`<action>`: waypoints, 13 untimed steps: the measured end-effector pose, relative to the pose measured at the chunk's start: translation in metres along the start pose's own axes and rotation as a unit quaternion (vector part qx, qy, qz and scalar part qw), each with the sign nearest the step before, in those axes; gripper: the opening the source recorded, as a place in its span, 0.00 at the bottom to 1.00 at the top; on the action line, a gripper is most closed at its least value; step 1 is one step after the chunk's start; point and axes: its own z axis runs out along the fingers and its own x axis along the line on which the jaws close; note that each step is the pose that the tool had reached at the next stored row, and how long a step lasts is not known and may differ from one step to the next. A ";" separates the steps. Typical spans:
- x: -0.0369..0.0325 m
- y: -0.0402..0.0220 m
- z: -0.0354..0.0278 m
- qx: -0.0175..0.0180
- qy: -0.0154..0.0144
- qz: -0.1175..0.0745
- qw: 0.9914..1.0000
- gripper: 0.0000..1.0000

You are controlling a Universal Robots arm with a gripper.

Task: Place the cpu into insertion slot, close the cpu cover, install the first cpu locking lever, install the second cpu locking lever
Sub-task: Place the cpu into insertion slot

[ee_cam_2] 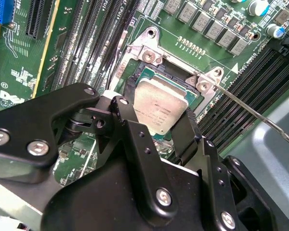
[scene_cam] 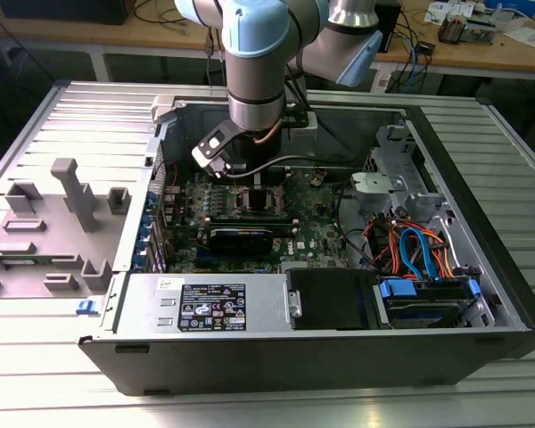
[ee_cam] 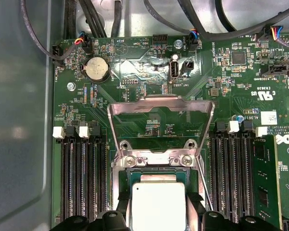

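- Exterior view: an open computer case (scene_cam: 250, 361) lies on its side on a ribbed metal table (scene_cam: 36, 383), nearer the table's right edge as that view shows it. A grey moulded fixture (scene_cam: 67, 192) stands by the table's opposite edge.
- The robot arm (scene_cam: 259, 80) reaches straight down into the case, over the middle of the green motherboard (scene_cam: 321, 223).
- In the second wrist view, the gripper (ee_cam_2: 159, 118) straddles the cpu (ee_cam_2: 161, 108). Its black fingers (ee_cam_2: 185, 130) sit against two opposite edges of the chip, pinching it.
- The cpu lies flat, silver top up, inside the rim of the insertion slot (ee_cam_2: 151, 55). Whether it is fully seated cannot be told.
- In the first wrist view, the cpu (ee_cam: 156, 204) sits between the fingertips (ee_cam: 120, 211), just beside the slot's screwed metal frame (ee_cam: 156, 161).
- The cpu cover (ee_cam: 154, 101) stands open, tilted up from its hinge at that frame. The motherboard shows through its cut-out centre.
- A thin wire locking lever (ee_cam_2: 253, 111) is unlatched and angles up and away from one corner of the slot. In the first wrist view it runs along the slot's side (ee_cam: 203, 185).
- Long black memory slots (ee_cam: 82, 178) flank the insertion slot on both sides.
- A round coin battery (ee_cam: 97, 69) sits on the board beyond the raised cover, near the board's edge where black cables (ee_cam: 86, 19) come in.
- In the exterior view, a power supply (scene_cam: 205, 303) lies along the case's near wall, and blue cables (scene_cam: 419, 250) lie at its right end.
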 end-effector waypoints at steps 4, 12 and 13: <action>0.0000 0.0000 0.0000 0.000 0.000 0.000 1.000 0.54; 0.0000 0.0000 0.0001 0.000 0.000 0.001 1.000 0.61; 0.0000 0.0000 0.0001 0.000 0.000 0.001 1.000 0.61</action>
